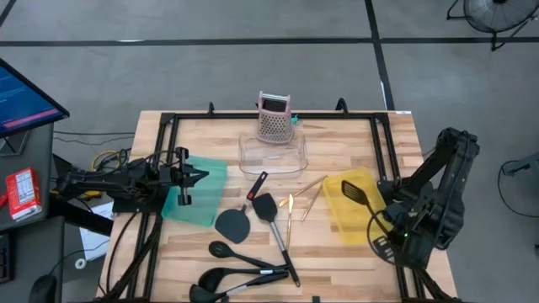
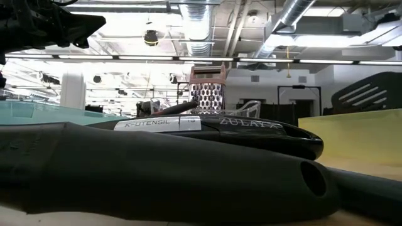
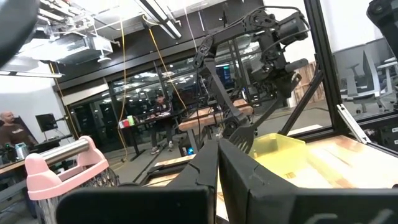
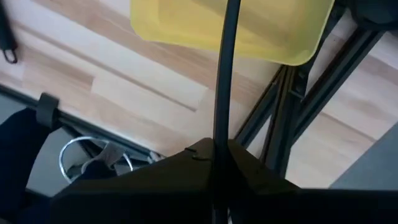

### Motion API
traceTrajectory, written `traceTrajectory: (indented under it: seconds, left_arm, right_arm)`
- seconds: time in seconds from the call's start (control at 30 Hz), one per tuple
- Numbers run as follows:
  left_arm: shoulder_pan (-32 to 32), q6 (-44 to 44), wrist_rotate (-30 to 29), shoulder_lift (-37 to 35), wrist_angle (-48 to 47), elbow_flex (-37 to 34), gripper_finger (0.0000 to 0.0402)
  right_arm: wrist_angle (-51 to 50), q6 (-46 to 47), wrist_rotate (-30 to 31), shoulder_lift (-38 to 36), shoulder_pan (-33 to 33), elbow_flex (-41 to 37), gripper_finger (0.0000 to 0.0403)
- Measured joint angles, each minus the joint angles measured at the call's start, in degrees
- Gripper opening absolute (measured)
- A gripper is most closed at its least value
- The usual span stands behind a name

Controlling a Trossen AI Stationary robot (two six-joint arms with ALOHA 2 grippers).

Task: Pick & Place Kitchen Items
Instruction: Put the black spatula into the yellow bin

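Right gripper (image 1: pixel 389 220), lower right of the high view, clenched on turner (image 1: pixel 354 193) handle; turner's long axis runs up-left, head over yellow tray (image 1: pixel 341 220). Left gripper (image 1: pixel 192 176) clenched empty above teal tray (image 1: pixel 210 198), mid-left.

A robotics lab in an open industrial hall: exposed silver ducts (image 2: pixel 295 19) and strip lights run overhead, the floor (image 1: pixel 253 67) is bare grey concrete, a butcher-block worktop (image 1: pixel 354 143) sits in a black metal frame (image 1: pixel 379 143), and a person stands at a desk before glass partitions.
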Motion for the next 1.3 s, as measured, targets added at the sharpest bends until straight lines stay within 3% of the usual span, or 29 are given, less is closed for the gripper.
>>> traceTrajectory:
  seconds: [0.4,0.63,0.87,1.17,1.3]
  left_arm:
    - [0.02,0.0,-0.25,0.0,0.0,-0.01,0.0002]
    - [0.0,0.0,-0.24,0.0,0.0,0.01,0.0002]
    - [0.0,0.0,-0.2,0.0,0.02,-0.01,0.0002]
    - [0.02,0.0,-0.03,0.0,0.02,0.01,0.0002]
    - [0.02,0.0,0.0,0.0,0.02,0.0,0.0002]
  right_arm:
    - [-1.43,-8.85,-1.64,1.68,-7.12,0.0,0.0009]
    - [-3.22,-9.03,-4.07,1.53,-7.59,-0.36,0.0009]
    - [9.31,-8.1,-6.75,-6.44,-7.41,-13.16,0.0009]
    - [11.31,-6.45,-4.93,-15.81,-7.39,-20.62,0.0009]
    - [18.81,-7.32,-5.09,-18.09,-7.39,-26.0,0.0009]
